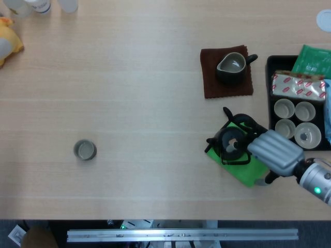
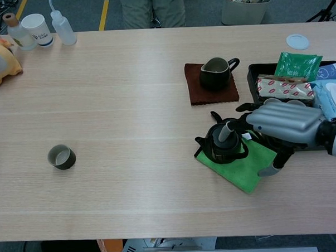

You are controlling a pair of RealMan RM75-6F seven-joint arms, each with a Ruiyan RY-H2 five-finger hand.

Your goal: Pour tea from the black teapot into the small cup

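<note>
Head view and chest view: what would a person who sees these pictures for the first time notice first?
The silver right hand stands out first, reaching over the black teapot on its bright green cloth at the table's right side; whether it grips the teapot cannot be told. Far to the left, the small dark cup stands alone on the pale wooden table. Behind the teapot, a dark pitcher sits on a brown cloth.

Silver-grey right hand, black fingers, green-lit silver wrist

Teapot on cloth, cup well left, pitcher prob. behind.
</note>
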